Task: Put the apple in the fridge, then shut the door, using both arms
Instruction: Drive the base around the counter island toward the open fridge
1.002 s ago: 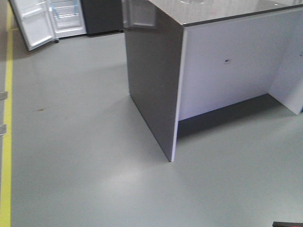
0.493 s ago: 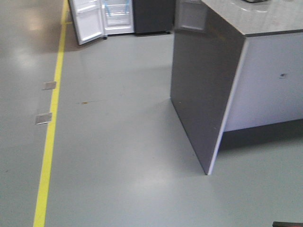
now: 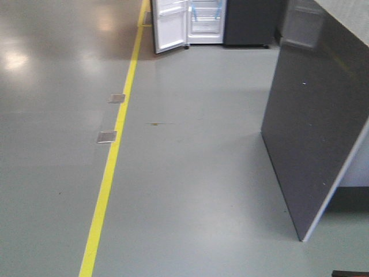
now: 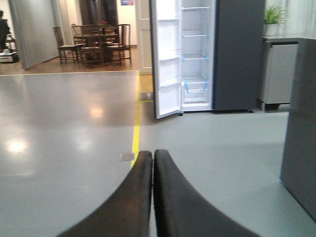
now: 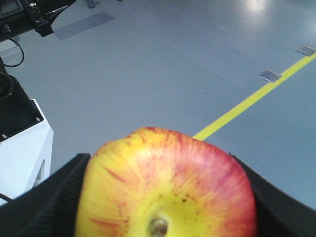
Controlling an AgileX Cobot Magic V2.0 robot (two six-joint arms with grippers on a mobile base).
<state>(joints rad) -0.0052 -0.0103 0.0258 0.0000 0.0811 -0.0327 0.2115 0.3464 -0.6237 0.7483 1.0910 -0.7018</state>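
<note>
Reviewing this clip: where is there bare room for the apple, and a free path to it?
The fridge shelves, edged with blue tape, look bare from this distance, beside the open door. The floor lane between the yellow line and the dark counter panel is free. Nowhere looks crowded.

Even, fairly bright light is given from overhead. Soft white glare patches are seen on the glossy floor at the left of the front and left wrist views. The inside of the fridge is nearly washed out. The apple is shown very close and slightly soft.
</note>
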